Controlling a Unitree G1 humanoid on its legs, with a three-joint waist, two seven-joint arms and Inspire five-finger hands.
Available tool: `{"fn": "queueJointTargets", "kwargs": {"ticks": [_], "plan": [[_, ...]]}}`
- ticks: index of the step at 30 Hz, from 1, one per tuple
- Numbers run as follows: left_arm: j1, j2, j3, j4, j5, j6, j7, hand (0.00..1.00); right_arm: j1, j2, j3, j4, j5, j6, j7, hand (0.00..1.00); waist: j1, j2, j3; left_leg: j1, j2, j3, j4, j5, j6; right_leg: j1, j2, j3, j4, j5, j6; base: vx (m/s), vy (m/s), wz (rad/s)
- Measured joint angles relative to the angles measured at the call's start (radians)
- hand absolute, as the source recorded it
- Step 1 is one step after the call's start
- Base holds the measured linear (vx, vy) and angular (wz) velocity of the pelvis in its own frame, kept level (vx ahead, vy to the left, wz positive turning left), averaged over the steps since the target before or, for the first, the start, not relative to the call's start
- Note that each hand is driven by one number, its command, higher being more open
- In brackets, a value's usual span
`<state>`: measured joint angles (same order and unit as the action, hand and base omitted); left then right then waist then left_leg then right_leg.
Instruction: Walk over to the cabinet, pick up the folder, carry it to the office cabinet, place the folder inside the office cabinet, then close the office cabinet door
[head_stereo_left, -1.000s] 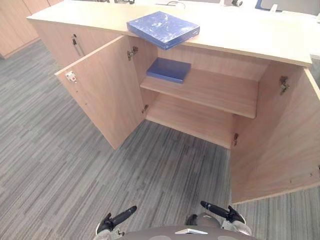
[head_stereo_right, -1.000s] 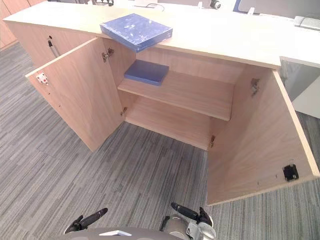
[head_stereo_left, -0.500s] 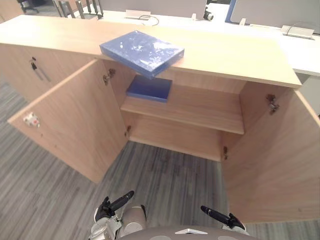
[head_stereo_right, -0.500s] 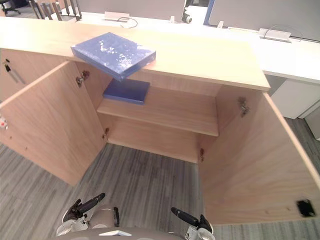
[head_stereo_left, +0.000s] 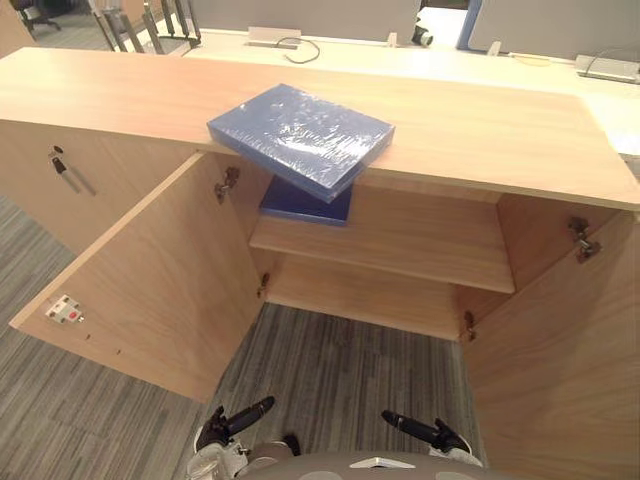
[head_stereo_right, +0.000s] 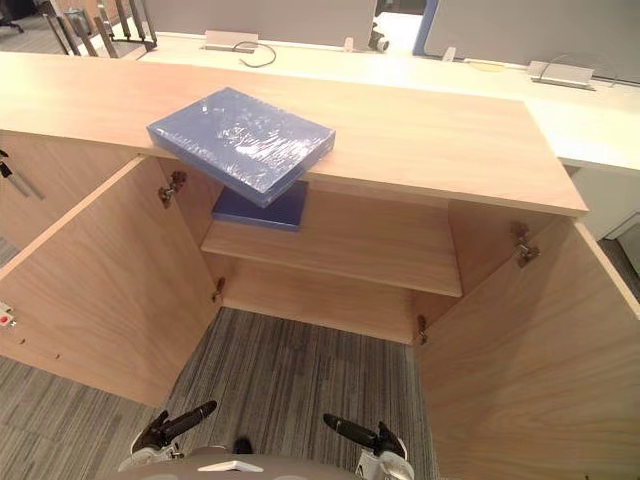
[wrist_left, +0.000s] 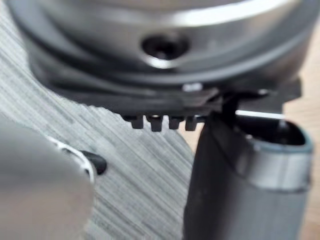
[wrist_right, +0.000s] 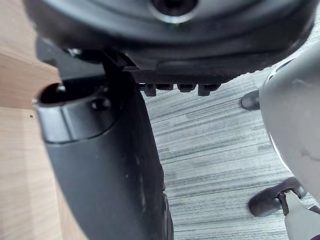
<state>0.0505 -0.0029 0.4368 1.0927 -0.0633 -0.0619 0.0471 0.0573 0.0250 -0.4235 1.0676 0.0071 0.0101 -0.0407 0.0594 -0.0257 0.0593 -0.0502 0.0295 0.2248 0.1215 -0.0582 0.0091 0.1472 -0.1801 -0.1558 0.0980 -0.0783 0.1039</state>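
At the far left we see a neighbouring cupboard front with a dark handle (head_stereo_left: 68, 172). Next to it the left door (head_stereo_left: 150, 280) of the cabinet (head_stereo_left: 480, 130) stands swung wide open toward us, with a small white latch plate (head_stereo_left: 62, 311) near its free edge. Low in the head views, over the grey carpet (head_stereo_left: 340, 360), our left hand (head_stereo_left: 232, 424) hangs with its dark fingers stretched out straight and nothing in them; its wrist view shows the fingertips in a row above the carpet, apart from everything.

The folder (head_stereo_left: 300, 137), blue and glossy, lies flat on the cabinet's wooden top, turned at an angle, with its near corner jutting out past the front edge above the opening. Just below it, inside the cabinet, we see a second blue folder (head_stereo_left: 305, 206) lying flat at the left end of the middle shelf (head_stereo_left: 420, 235), partly hidden by the one above. The rest of that shelf shows bare wood, as does the bottom board (head_stereo_left: 370, 295) under it.

Further right, our right hand (head_stereo_left: 425, 433) hangs low over the carpet, fingers straight and holding nothing, well apart from the cabinet. At the right the right door (head_stereo_left: 560, 360) is also wide open, its metal hinge (head_stereo_left: 580, 240) showing near the top. Behind the cabinet runs a white desk (head_stereo_left: 560, 72).
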Motion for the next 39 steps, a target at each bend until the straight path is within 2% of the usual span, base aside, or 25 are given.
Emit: {"fn": "queueJointTargets", "kwargs": {"ticks": [4, 8, 9, 11, 12, 13, 15, 17, 20, 22, 25, 27, 32, 34, 39], "plan": [[0.006, 0.01, -0.046, 0.001, 0.006, -0.001, 0.0, 1.0, 0.006, -0.011, -0.015, 0.024, 0.001, 0.001, -0.001, 1.0, -0.009, 0.002, -0.003, 0.033, -0.009, 0.001, -0.106, 0.062, -0.002, -0.006, 0.007, 0.0, -0.032, 0.02, -0.004, -0.07, -0.01, -0.09], [-0.002, 0.032, -0.168, -0.011, 0.033, -0.003, 0.017, 1.0, 0.003, -0.018, -0.034, 0.04, 0.001, 0.0, -0.013, 1.0, -0.012, -0.001, -0.002, 0.055, -0.038, -0.012, -0.179, 0.114, -0.003, -0.004, -0.002, -0.001, -0.06, 0.02, -0.006, -0.1, 0.005, 0.02], [0.02, 0.043, -0.256, -0.071, 0.037, -0.002, 0.017, 1.0, 0.001, -0.026, -0.022, 0.049, 0.0, 0.0, -0.014, 1.0, -0.012, -0.001, -0.002, 0.059, -0.051, -0.02, -0.205, 0.133, 0.0, -0.004, -0.009, -0.004, -0.072, 0.015, -0.009, -0.11, 0.003, 0.07], [0.072, 0.051, -0.336, -0.204, 0.044, -0.004, 0.016, 1.0, -0.003, -0.035, 0.006, 0.058, -0.001, 0.0, -0.015, 1.0, -0.014, -0.007, 0.007, 0.055, -0.069, -0.025, -0.207, 0.133, -0.008, -0.004, -0.026, -0.006, -0.082, -0.007, -0.013, -0.14, 0.005, 0.0], [0.108, 0.053, -0.357, -0.294, 0.043, -0.014, 0.015, 1.0, -0.003, -0.034, 0.016, 0.059, -0.002, 0.0, -0.015, 1.0, -0.015, -0.019, 0.013, 0.054, -0.087, -0.029, -0.212, 0.13, -0.012, -0.006, -0.044, -0.006, -0.079, -0.044, -0.008, -0.14, -0.005, -0.06], [0.12, 0.052, -0.362, -0.327, 0.036, -0.024, 0.017, 1.0, -0.003, -0.035, 0.022, 0.059, -0.001, 0.0, -0.015, 1.0, -0.016, -0.022, 0.015, 0.054, -0.094, -0.036, -0.212, 0.13, -0.013, -0.007, -0.053, -0.006, -0.077, -0.059, 0.011, -0.13, -0.013, -0.04], [0.16, 0.031, -0.36, -0.436, -0.056, -0.032, 0.018, 1.0, -0.001, -0.046, 0.024, 0.059, -0.006, 0.0, -0.016, 1.0, -0.022, -0.015, 0.012, 0.054, -0.114, -0.129, -0.212, 0.127, -0.022, -0.02, -0.054, 0.002, -0.058, -0.073, 0.013, -0.08, 0.0, -0.13], [0.166, 0.014, -0.355, -0.485, -0.178, -0.046, 0.022, 1.0, 0.002, -0.05, 0.023, 0.058, -0.005, -0.001, -0.018, 1.0, -0.024, -0.002, 0.003, 0.054, -0.12, -0.148, -0.212, 0.128, -0.019, -0.02, -0.049, 0.008, -0.061, -0.076, 0.008, -0.02, 0.008, -0.1], [0.167, -0.009, -0.353, -0.589, -0.371, -0.058, 0.034, 1.0, 0.004, -0.054, 0.03, 0.058, -0.015, -0.001, -0.019, 1.0, -0.035, -0.002, -0.004, 0.053, -0.12, -0.155, -0.212, 0.133, -0.004, -0.015, -0.046, 0.008, -0.067, -0.073, 0.001, 0.03, -0.014, 0.04], [0.162, -0.007, -0.354, -0.671, -0.457, -0.066, 0.04, 1.0, 0.004, -0.054, 0.044, 0.058, -0.038, -0.001, -0.018, 1.0, -0.037, -0.018, -0.005, 0.057, -0.122, -0.163, -0.211, 0.139, 0.01, -0.004, -0.045, 0.003, -0.071, -0.07, 0.001, 0.08, -0.036, 0.09], [0.159, 0.011, -0.361, -0.763, -0.478, -0.069, 0.058, 1.0, 0.008, -0.053, 0.059, 0.07, -0.039, 0.002, -0.018, 1.0, -0.037, -0.04, -0.017, 0.061, -0.122, -0.168, -0.208, 0.137, 0.009, 0.011, -0.041, -0.001, -0.083, -0.062, 0.002, 0.12, -0.061, 0.08], [0.157, 0.029, -0.368, -0.851, -0.47, -0.07, 0.075, 1.0, 0.006, -0.055, 0.075, 0.074, -0.039, 0.001, -0.017, 1.0, -0.037, -0.039, -0.019, 0.072, -0.101, -0.167, -0.207, 0.137, 0.008, 0.018, -0.022, 0.004, -0.081, -0.042, -0.023, 0.08, -0.082, -0.02], [0.156, 0.057, -0.368, -1.001, -0.202, -0.07, 0.155, 1.0, 0.007, -0.059, 0.085, 0.074, -0.041, 0.0, -0.016, 1.0, -0.037, -0.021, -0.023, 0.103, -0.051, -0.154, -0.207, 0.132, 0.0, 0.032, 0.02, 0.024, -0.081, 0.01, -0.036, 0.0, -0.073, -0.18], [0.15, 0.061, -0.366, -1.05, 0.023, -0.069, 0.243, 1.0, 0.007, -0.061, 0.092, 0.064, -0.041, -0.001, -0.018, 1.0, -0.038, -0.014, -0.022, 0.109, -0.044, -0.144, -0.208, 0.13, -0.002, 0.03, 0.024, 0.027, -0.081, 0.01, -0.036, -0.08, -0.057, -0.22], [0.133, 0.061, -0.364, -1.063, 0.334, -0.042, 0.395, 1.0, 0.009, -0.062, 0.096, 0.056, -0.042, -0.001, -0.041, 1.0, -0.038, -0.003, -0.025, 0.11, -0.035, -0.13, -0.212, 0.13, -0.007, 0.021, 0.028, 0.031, -0.082, 0.01, -0.034, -0.13, -0.036, -0.17]]}}
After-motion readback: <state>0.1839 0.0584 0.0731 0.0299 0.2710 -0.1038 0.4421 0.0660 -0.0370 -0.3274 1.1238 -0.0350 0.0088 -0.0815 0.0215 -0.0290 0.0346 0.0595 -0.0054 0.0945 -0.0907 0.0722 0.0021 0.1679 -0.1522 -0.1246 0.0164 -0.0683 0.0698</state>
